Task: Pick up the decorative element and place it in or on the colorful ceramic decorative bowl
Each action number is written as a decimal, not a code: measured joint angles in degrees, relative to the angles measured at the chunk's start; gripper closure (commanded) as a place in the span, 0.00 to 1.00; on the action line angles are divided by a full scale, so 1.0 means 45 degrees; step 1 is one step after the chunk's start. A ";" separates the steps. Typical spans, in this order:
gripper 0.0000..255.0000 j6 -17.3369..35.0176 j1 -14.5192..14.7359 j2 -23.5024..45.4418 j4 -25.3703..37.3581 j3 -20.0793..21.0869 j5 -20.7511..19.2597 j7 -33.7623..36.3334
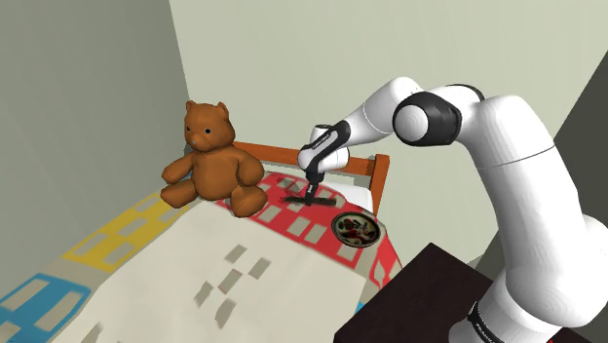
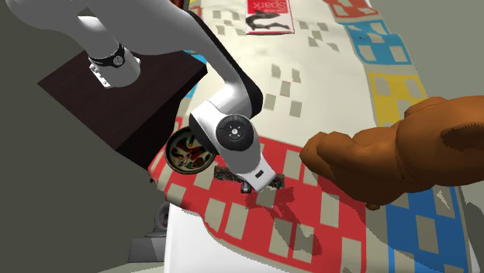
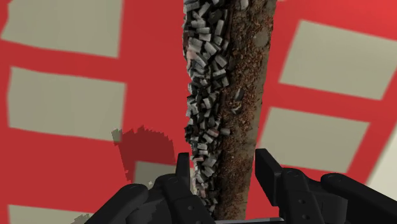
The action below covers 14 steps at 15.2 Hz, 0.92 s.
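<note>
One long, rough brown-and-grey decorative element (image 3: 219, 95) lies on the red-and-beige quilted bed (image 1: 195, 255) near the colourful round patterned bowl (image 1: 356, 230), pinched by the black claw (image 3: 222, 167). A brown teddy bear (image 1: 209, 161) sits farther from the bowl.

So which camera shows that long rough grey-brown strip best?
Wrist view: the long rough grey-brown strip is close, texture plain. Shoulder view gives a dark sliver; second exterior view, an end beside the white arm.
</note>
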 measured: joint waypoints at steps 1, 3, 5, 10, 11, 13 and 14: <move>1.00 -0.0100 0.0025 -0.0119 -0.0018 -0.0016 -0.0018 0.0035; 1.00 -0.0275 0.0035 -0.0377 -0.0101 -0.0041 -0.0043 0.0055; 1.00 -0.0458 0.0048 -0.0634 -0.0176 -0.0068 -0.0070 0.0080; 1.00 -0.1011 0.0111 -0.1222 -0.0208 -0.0135 -0.0159 0.0192; 1.00 -0.1130 0.0128 -0.1375 -0.0243 -0.0152 -0.0180 0.0222; 1.00 -0.1331 0.0140 -0.1618 -0.0283 -0.0177 -0.0212 0.0248; 1.00 -0.1403 0.0132 -0.1675 -0.0267 -0.0185 -0.0219 0.0244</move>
